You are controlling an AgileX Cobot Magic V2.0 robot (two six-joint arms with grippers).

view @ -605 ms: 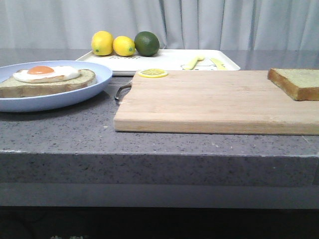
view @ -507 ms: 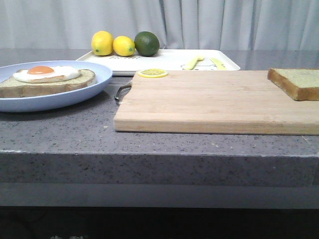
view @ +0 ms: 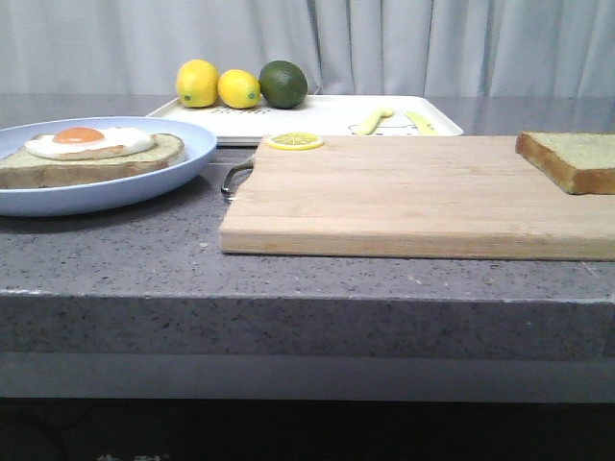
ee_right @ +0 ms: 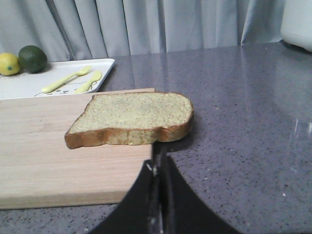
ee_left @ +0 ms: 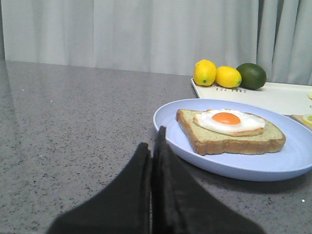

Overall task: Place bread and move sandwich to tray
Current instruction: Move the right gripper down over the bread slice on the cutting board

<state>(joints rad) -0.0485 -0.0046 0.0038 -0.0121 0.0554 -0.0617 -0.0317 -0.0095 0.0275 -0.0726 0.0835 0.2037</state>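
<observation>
Both my end effectors, left (ee_left: 152, 146) and right (ee_right: 157, 165), are clenched on nothing. Bread (view: 569, 159) sits far right on the board (view: 404, 197); sandwich (view: 88, 154) far left.

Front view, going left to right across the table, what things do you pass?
Plate with egg on toast → two lemons → lime → lemon slice → fork and spoon → bread.

**My staged kitchen counter**

I work at a speckled grey stone countertop (view: 115, 259) backed by pale grey curtains (view: 404, 43). A wooden cutting board (view: 404, 197), lemons (view: 217, 85), a lime (view: 283, 84) and yellow cutlery (view: 394, 120) suggest a kitchen mock-up.
</observation>
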